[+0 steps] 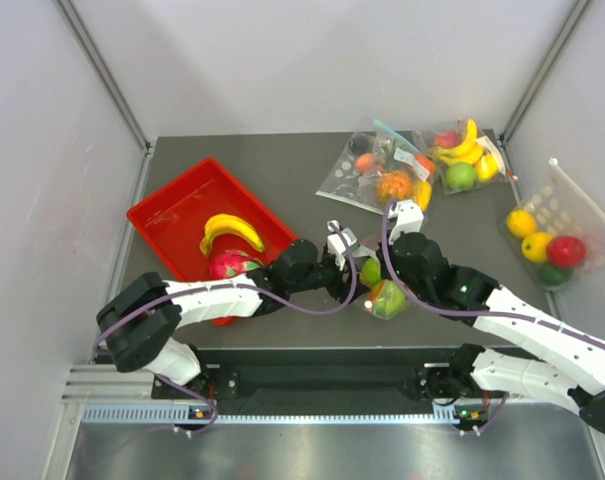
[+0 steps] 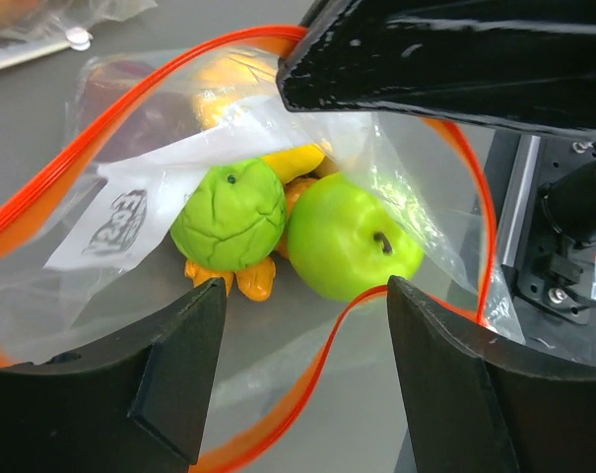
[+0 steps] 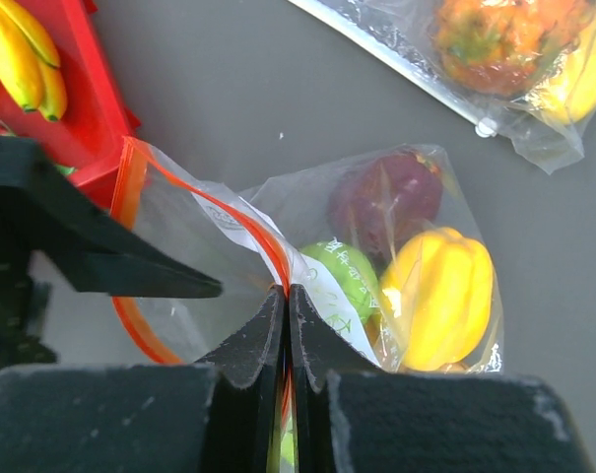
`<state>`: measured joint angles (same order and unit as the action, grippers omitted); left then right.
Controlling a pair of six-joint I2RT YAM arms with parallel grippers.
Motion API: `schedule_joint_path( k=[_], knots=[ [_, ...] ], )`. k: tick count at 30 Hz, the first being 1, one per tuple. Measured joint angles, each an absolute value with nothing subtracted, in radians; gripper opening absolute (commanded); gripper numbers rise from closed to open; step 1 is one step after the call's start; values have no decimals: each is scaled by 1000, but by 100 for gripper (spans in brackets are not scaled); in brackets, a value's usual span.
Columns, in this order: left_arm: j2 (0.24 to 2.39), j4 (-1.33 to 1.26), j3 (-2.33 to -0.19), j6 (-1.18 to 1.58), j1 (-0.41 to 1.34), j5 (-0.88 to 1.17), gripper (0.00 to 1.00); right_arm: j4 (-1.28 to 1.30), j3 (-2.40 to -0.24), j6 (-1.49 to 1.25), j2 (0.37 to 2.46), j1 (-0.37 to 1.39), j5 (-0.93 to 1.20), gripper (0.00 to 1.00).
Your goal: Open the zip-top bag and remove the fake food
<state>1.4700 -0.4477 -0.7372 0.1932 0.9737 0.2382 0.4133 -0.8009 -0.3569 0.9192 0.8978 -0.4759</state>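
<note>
Currently: right gripper [image 3: 287, 296] has its jaws pressed together, clamped on one lip of the zip-top bag [image 3: 307, 202], right on the orange-red zip strip [image 3: 243, 222]. Judged purpose: pin one side of the mouth so the other side can be drawn away from it. Left gripper [image 2: 305, 291] fingers stand apart and hold nothing. The opposite lip sags between them, apparently lined up for a pinch; cannot tell whether it touches either finger.

Mouth gapes as a wide loop in the left wrist view, so opening reads as largely done and removal as not yet begun. Fake food is all inside:
- smooth green apple [image 2: 352, 236] and bumpy green fruit [image 2: 229, 212], nearest the mouth
- orange segments [image 2: 248, 281] under them
- yellow piece [image 3: 440, 291] and dark purple piece [image 3: 384, 197], at the closed end

Bag lies on the dark table [image 1: 302, 185], near its front edge between the two grippers, just beside the red tray [image 1: 172, 215]. The tray carries a banana [image 1: 232, 230].

Writing: white label [image 2: 130, 212] sits against the bag wall and carries a dark stylised logo. It is seen through crinkled plastic and is not readable. Faint green print on it in the right wrist view, also illegible. Other bags of fruit [image 1: 377, 170] lie well apart at the far side, with no text legible.
</note>
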Motion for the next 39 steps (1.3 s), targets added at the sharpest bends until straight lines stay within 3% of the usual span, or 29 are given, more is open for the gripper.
schedule_joint_path(
  k=[29,33,34,37,39],
  knots=[
    [1786,-665,-821,284,996,84,74,404,-759,-387,910,958,-478,0],
    [1827,-686,-836,294,996,88,61,411,-743,-389,903,960,-490,0],
    [1840,-694,-842,295,996,89,45,411,-739,-390,900,960,-495,0],
    [1871,-722,-860,310,997,99,21,411,-731,-396,888,962,-501,0],
    [1879,-735,-863,315,997,104,14,414,-727,-400,876,962,-512,0]
  ],
)
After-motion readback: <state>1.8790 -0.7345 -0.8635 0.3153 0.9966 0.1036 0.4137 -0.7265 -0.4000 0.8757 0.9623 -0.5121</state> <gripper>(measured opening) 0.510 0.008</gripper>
